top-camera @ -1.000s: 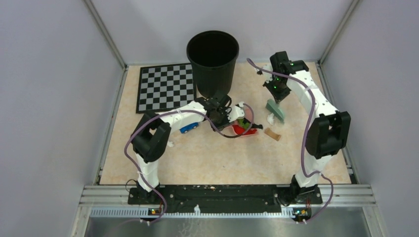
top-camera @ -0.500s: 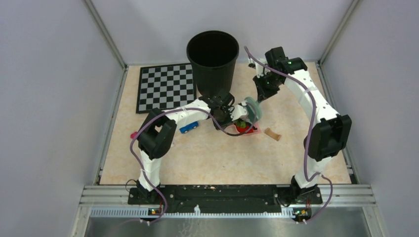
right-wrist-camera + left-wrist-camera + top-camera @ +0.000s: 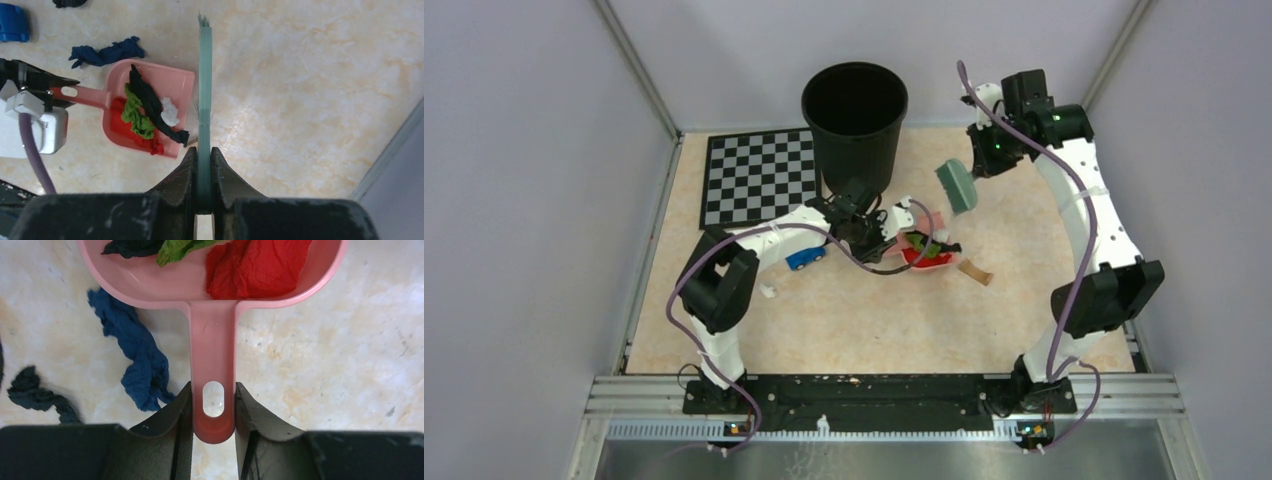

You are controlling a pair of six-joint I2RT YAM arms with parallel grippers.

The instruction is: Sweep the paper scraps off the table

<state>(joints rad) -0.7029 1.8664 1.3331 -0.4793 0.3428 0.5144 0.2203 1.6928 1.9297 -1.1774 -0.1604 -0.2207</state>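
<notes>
My left gripper (image 3: 876,230) (image 3: 213,410) is shut on the handle of the pink dustpan (image 3: 927,250) (image 3: 212,340), which is just being lifted off the table (image 3: 874,320). Red (image 3: 255,267), green (image 3: 175,247), black (image 3: 150,107) and white (image 3: 169,112) paper scraps lie in the pan. A blue scrap (image 3: 135,355) and a black scrap (image 3: 37,395) lie on the table beside the handle. A tan scrap (image 3: 975,271) lies right of the pan. My right gripper (image 3: 980,163) (image 3: 204,160) is shut on the grey-green brush (image 3: 956,187) (image 3: 204,75), held in the air above and behind the pan.
A tall black bucket (image 3: 855,110) stands at the back centre, just behind the left gripper. A checkerboard mat (image 3: 759,178) lies at the back left. A blue toy car (image 3: 805,258) sits under the left forearm. A white scrap (image 3: 767,291) lies near the left arm.
My right gripper has lifted the brush off the dustpan and swung it up and to the back right. The left gripper has kept hold of the dustpan, shifting slightly.
</notes>
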